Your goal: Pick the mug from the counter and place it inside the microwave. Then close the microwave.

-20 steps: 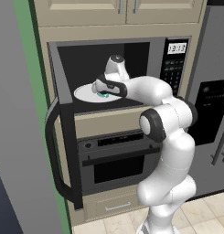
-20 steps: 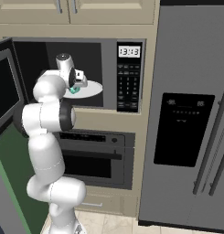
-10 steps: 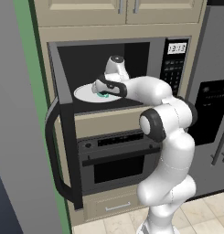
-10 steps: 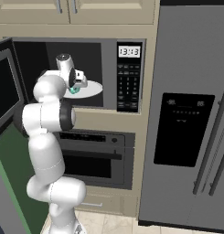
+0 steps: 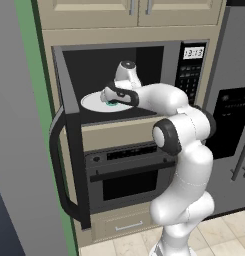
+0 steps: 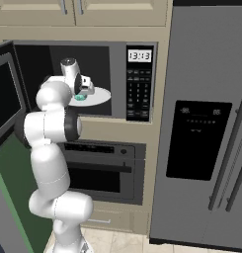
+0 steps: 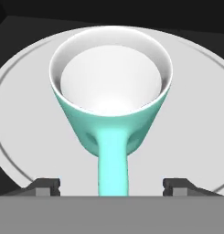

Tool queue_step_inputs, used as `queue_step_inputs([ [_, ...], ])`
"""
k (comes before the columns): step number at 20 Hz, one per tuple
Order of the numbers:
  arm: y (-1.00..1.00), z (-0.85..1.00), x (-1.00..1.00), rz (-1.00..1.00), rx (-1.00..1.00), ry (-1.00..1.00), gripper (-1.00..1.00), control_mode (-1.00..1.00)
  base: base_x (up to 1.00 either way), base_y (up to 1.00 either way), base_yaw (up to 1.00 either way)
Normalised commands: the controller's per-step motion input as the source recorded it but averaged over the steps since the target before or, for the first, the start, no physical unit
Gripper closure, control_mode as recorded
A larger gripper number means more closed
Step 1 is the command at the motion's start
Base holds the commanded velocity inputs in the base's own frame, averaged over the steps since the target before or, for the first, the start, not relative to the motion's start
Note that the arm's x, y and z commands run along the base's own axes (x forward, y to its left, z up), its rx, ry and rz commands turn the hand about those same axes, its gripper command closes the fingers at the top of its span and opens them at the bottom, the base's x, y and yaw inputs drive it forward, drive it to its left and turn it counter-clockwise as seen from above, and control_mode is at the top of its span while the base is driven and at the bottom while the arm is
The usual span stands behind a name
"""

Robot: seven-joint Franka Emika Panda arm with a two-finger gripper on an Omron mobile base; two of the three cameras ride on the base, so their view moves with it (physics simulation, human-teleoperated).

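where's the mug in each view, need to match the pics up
Left base view: the mug is a teal sliver at upper centre, under the claw, on the white turntable.
Right base view: the mug is at upper left, beside the arm, on the turntable.
Hand view: the mug is central, seen from above, handle pointing to the bottom edge.
Shared landmark: the turntable beneath it, inside the open microwave.
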Motion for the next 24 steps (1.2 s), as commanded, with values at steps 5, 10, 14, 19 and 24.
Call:
queue_step_inputs([
  [5, -0.08, -0.01, -0.31, 0.00, 0.00, -0.05, -1.00, -1.00, 0.00, 0.00, 0.00],
  [10, -0.33, 0.00, -0.85, 0.00, 0.00, -0.07, -1.00, -1.00, 0.00, 0.00, 0.00],
  [14, -0.25, 0.00, -0.90, 0.00, 0.01, -0.10, -1.00, -1.00, 0.00, 0.00, 0.00],
  [19, -0.10, 0.04, -0.89, 0.00, 0.03, -0.09, -1.00, -1.00, 0.00, 0.00, 0.00],
  [24, 0.00, 0.15, -0.83, 0.00, 0.02, -0.05, -1.00, -1.00, 0.00, 0.00, 0.00],
])
